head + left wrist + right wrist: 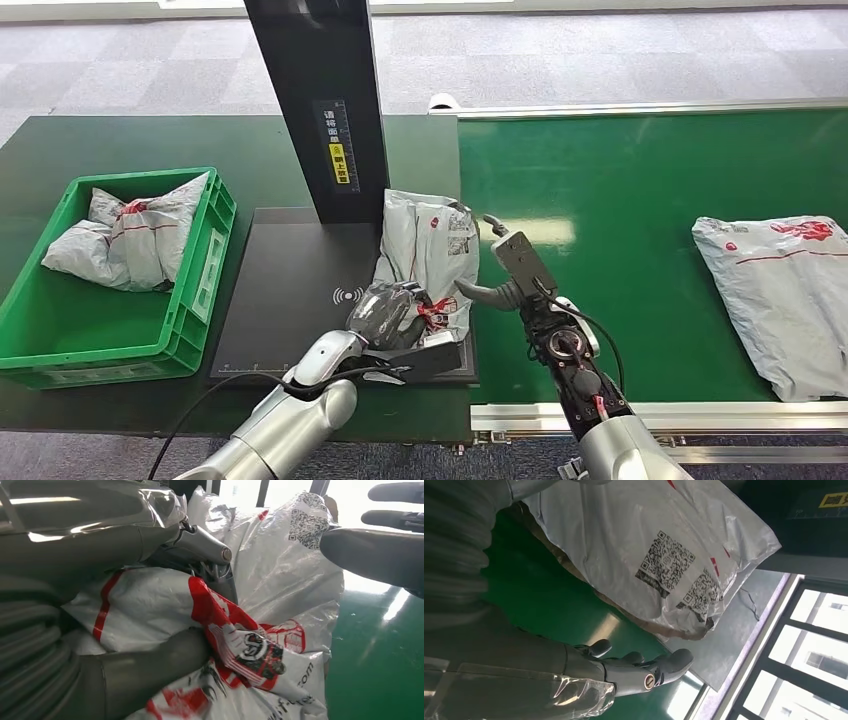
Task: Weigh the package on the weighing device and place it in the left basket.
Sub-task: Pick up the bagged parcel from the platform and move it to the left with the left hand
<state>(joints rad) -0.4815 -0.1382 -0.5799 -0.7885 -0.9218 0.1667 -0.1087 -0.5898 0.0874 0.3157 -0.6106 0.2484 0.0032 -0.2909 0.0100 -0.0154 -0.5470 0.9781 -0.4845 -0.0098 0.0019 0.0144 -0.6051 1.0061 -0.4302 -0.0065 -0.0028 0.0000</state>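
From your head view the package lies on the right edge of the black weighing device, spilling toward the green belt, with the left hand clamped on its near end; your left wrist view adds fingers dug into the crumpled plastic. The right hand hovers just beside it, fingers apart, holding nothing. The green basket, already holding a bag, sits left of the scale, with another package on the belt to the right.

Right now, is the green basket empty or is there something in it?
Not empty. The green basket already holds a crumpled grey package with red markings, lying against its far side; bare green floor shows nearer the robot.
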